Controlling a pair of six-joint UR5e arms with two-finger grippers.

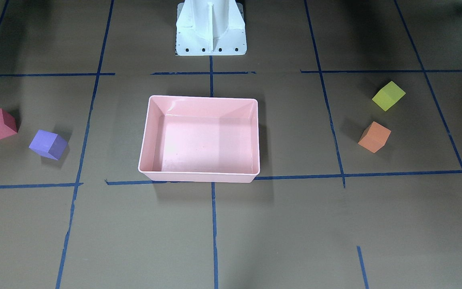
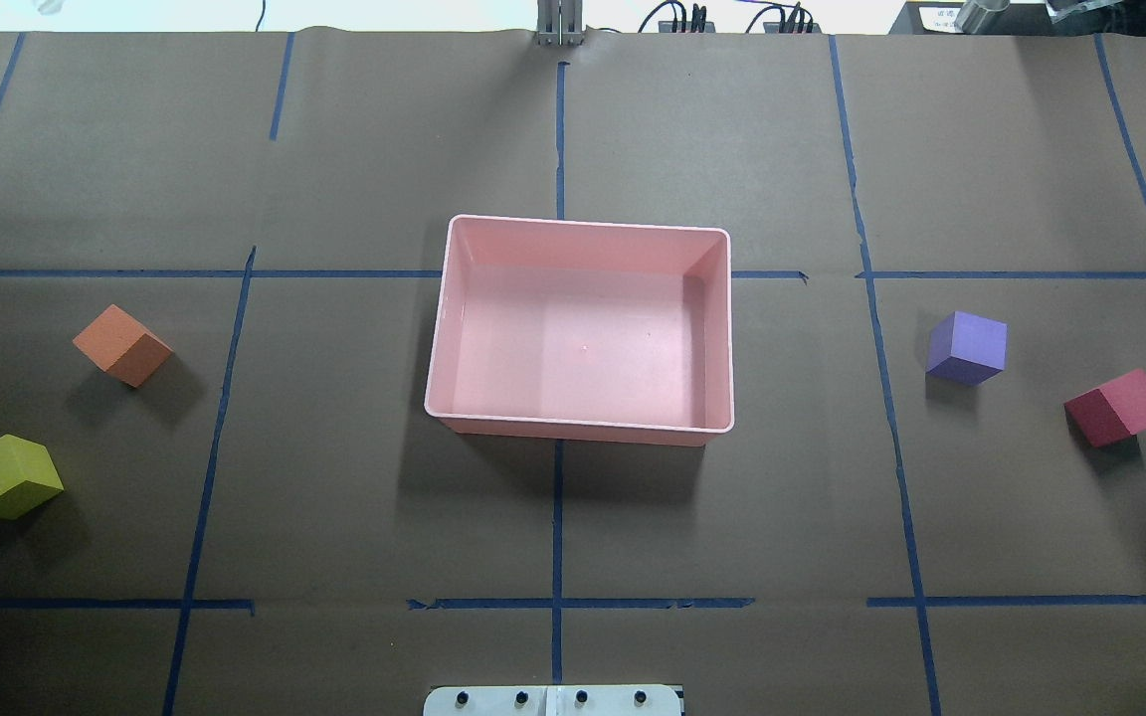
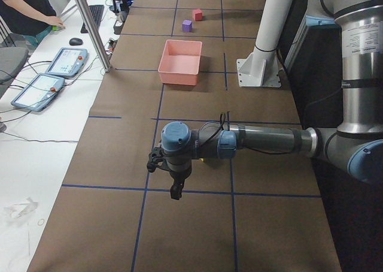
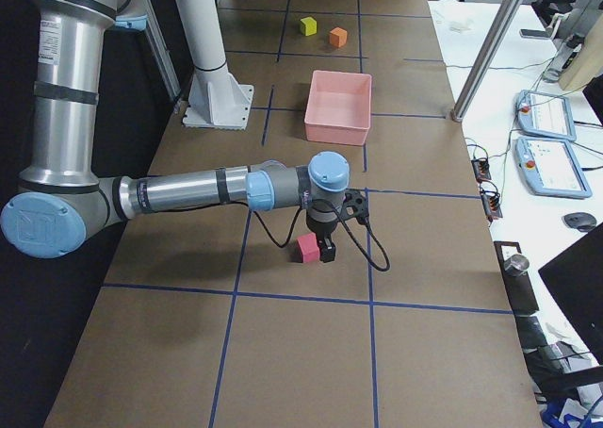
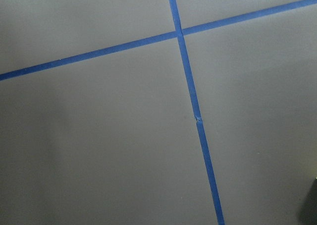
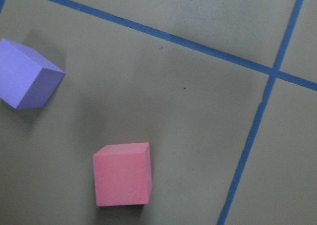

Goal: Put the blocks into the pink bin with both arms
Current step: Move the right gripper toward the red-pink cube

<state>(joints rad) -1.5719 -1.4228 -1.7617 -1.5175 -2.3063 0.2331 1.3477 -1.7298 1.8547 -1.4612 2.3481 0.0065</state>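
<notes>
Pink bin [image 2: 583, 338] mouth-up, long axis left-to-right across table [image 2: 334, 497]; left tool [image 3: 175, 193], right tool [image 4: 327, 251]: empty, open or closed unclear.

My table [image 2: 334, 149]: brown paper cover, gridded with blue tape lines [image 2: 557, 517]. White metal pedestal [image 1: 211, 28] at its edge, mid-span, with a row of bolt holes. Beside the table, a white bench [image 3: 36, 140] carries two teach pendants [image 3: 66, 62], a keyboard [image 3: 94, 17] and a mouse [image 3: 75, 42]. A person in black [image 3: 27, 8] is at its far corner.

The pink bin [image 2: 583, 343] sits centrally, orange block [image 2: 122, 344] and yellow-green block [image 2: 7, 476] left, purple block [image 2: 967, 347] and red block [image 2: 1117, 407] right.
</notes>
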